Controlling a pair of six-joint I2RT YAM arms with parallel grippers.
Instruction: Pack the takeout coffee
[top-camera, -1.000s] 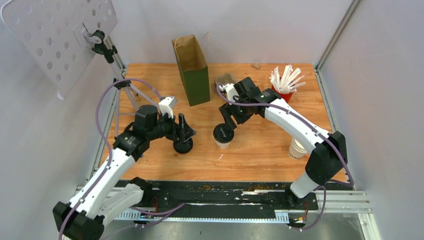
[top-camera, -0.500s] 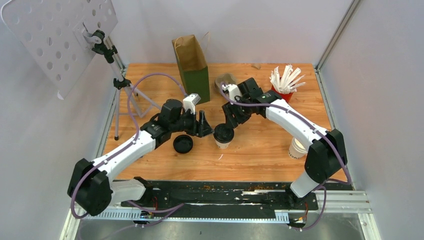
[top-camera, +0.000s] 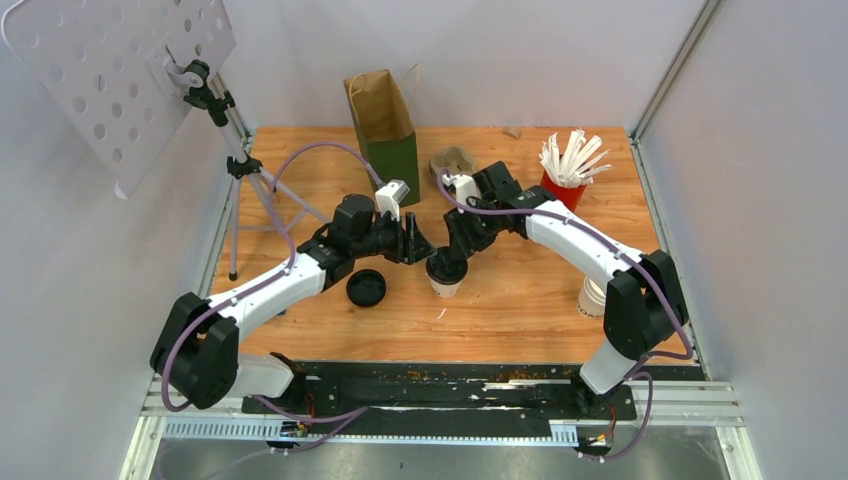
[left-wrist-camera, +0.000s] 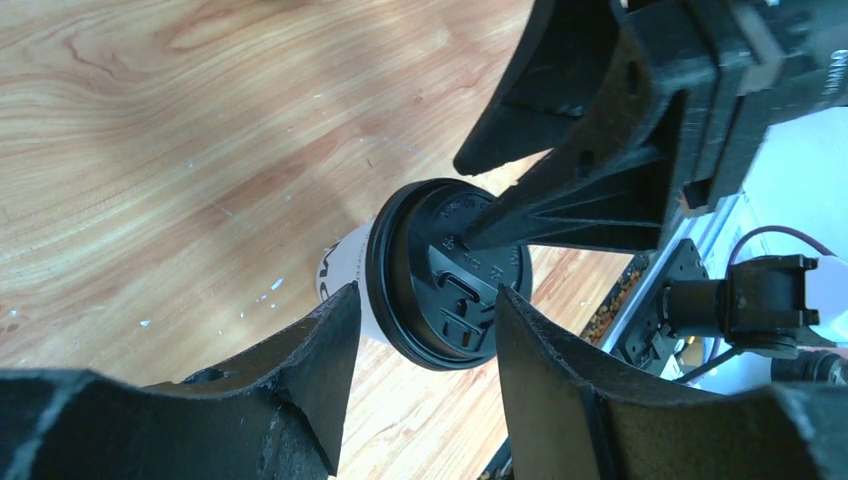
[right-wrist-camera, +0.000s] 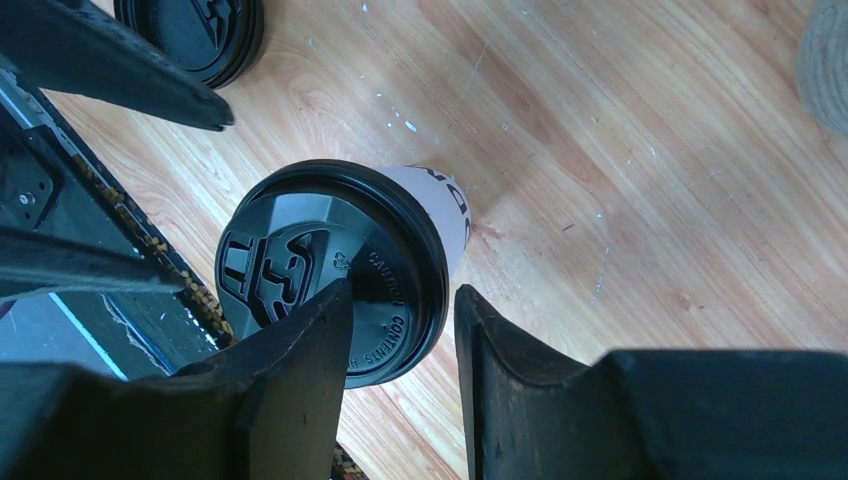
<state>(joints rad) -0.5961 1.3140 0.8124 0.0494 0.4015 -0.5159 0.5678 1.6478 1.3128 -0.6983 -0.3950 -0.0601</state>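
One takeout coffee cup stands upright in the middle of the wooden tabletop, with its black lid on. Both arms meet over it. The left end effector comes from the left side; its jaws stand apart, released, and the cup shows in the gap between them, but I cannot tell if they touch it. The right end effector is also released, holding nothing: one finger is over the lid, the other is just outside its rim. A second black lid is on the tabletop near the left arm; no cup is under it. An open white cup stands beside the right arm.
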